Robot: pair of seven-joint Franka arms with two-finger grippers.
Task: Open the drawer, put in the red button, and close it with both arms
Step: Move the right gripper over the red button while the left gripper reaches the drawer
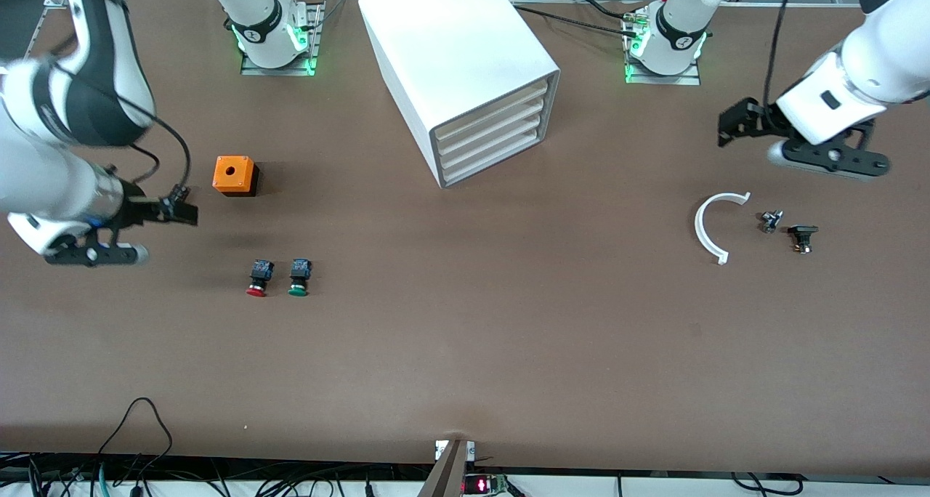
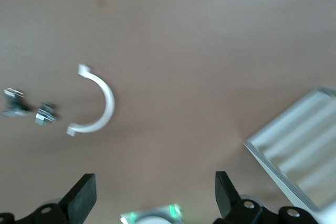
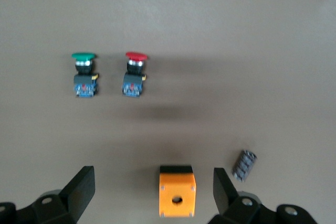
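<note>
Hovering at the right arm's end of the table, right gripper [image 1: 185, 205], fingers spread wide and holding nothing. Lying under and just ahead of it in the right wrist view, an orange box [image 3: 177, 194] with a round hole in its top, and a small dark ribbed part [image 3: 244, 164] just beside that box. Sitting farther out from the gripper, the red button [image 3: 134, 73] and the green button [image 3: 84, 72], side by side and apart from each other, both lying on their sides on bare brown table [image 1: 465, 337].

Hanging over the left arm's end of the table, left gripper [image 1: 730, 123], fingers likewise spread wide and empty. Lying below it, a white curved piece [image 2: 94, 100], with two small metal parts [image 2: 26, 109] near it. Standing off toward the table's middle, the white cabinet [image 1: 458, 54], all four drawers shut flush, the drawer [image 1: 490, 124] second from the top among them.

Lying open between the two grippers and the cabinet front, a wide stretch of brown surface; running along the table edge nearest the front camera, cables [image 1: 138, 439].
</note>
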